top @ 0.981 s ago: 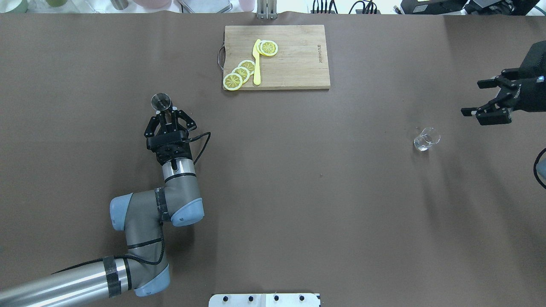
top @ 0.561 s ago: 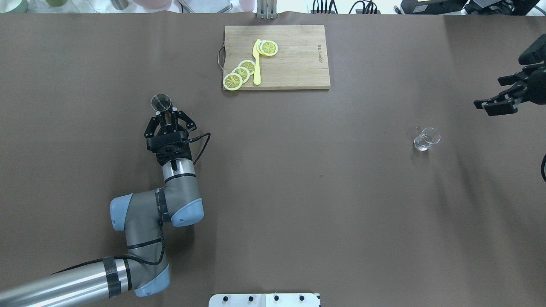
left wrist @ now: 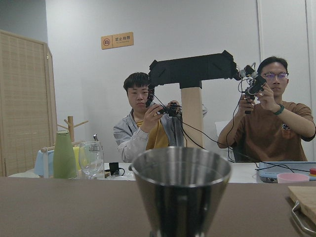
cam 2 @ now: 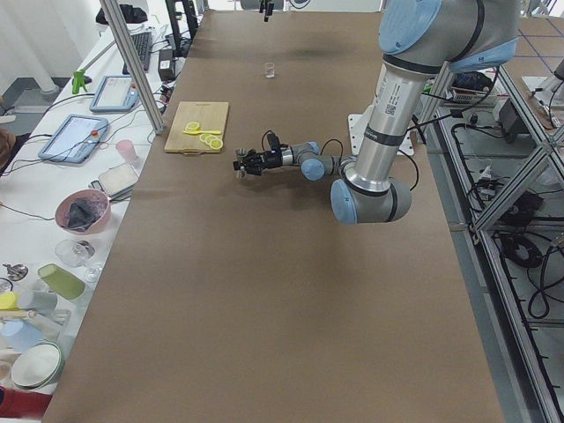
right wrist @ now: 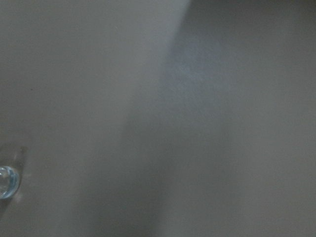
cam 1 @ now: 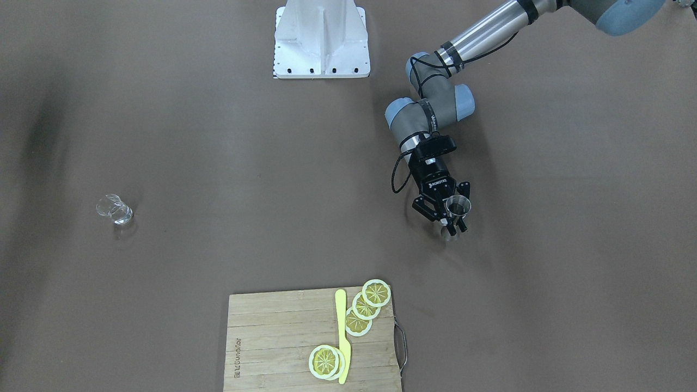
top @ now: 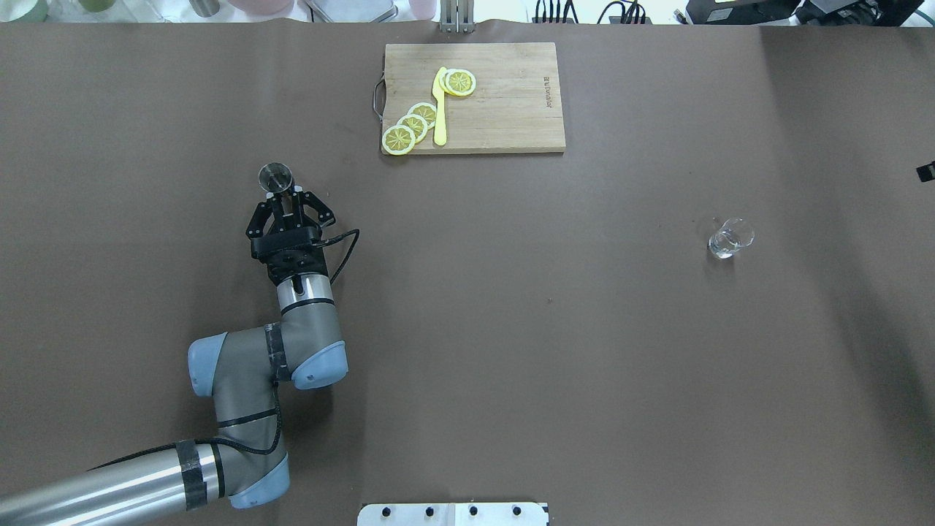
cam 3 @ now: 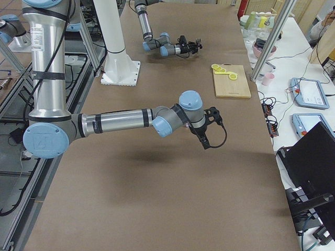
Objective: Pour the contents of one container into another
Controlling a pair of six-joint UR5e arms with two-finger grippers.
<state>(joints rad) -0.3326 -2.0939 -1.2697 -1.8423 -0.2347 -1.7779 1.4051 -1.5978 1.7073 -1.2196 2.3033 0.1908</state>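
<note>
Left pincer (top: pixel 289 196) is clasping the steel jigger (top: pixel 276 176) low down, its fingers drawn in narrow around the waist while the outer links are bulging to either side. It is holding the jigger upright, mouth upward, in the left half of the overhead view, below and left of the cutting board (top: pixel 504 95). In the left wrist view the jigger's cup (left wrist: pixel 181 190) is filling the lower middle of the frame. Whether its foot is touching the counter (top: pixel 511 329) cannot be told.

Far off at the right of the overhead view, the glass tumbler (top: pixel 730 237) is standing alone on the brown counter, well apart from the jigger. Only a dark sliver of the right pincer (top: pixel 927 172) is showing at the right edge, above the tumbler in the frame, so I cannot tell how its jaws are standing.

Lemon slices (top: pixel 413 126) and a yellow knife (top: pixel 440 109) are lying on the board's left part.
</note>
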